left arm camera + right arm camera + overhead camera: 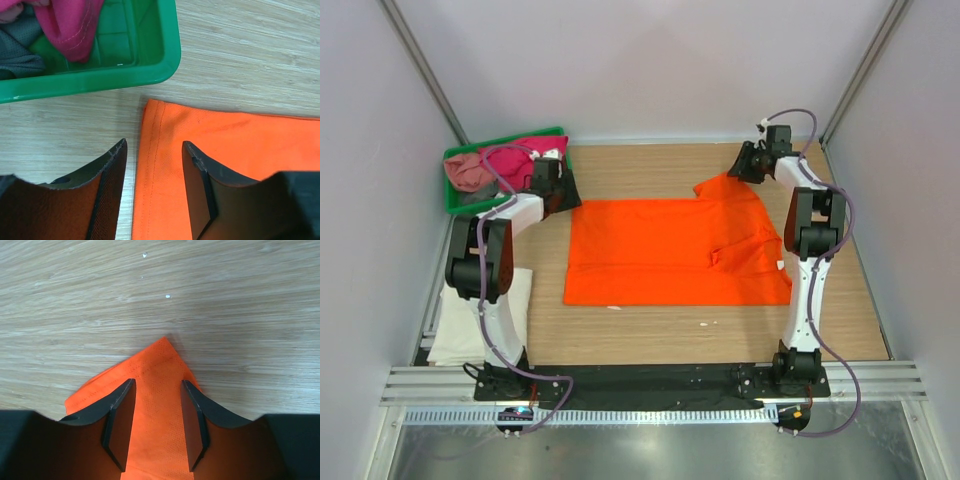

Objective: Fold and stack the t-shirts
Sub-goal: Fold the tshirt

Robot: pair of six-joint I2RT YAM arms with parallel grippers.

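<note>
A bright orange t-shirt (670, 250) lies spread flat on the wooden table. My left gripper (557, 192) hangs over its far left corner, next to the tray. In the left wrist view it (154, 145) is open, its jaws straddling the stitched orange hem (155, 165), which lies flat between them. My right gripper (742, 168) is over the shirt's far right corner. In the right wrist view it (157, 382) is open around the pointed orange tip (159, 365). A white t-shirt (480, 315) lies folded at the near left.
A green plastic tray (505, 141) sits at the far left and holds a magenta shirt (548, 148) and a dusty pink one (470, 172). The left wrist view shows the tray wall (100, 82), magenta cloth (70, 25) and some grey cloth (17, 55). White walls enclose the table.
</note>
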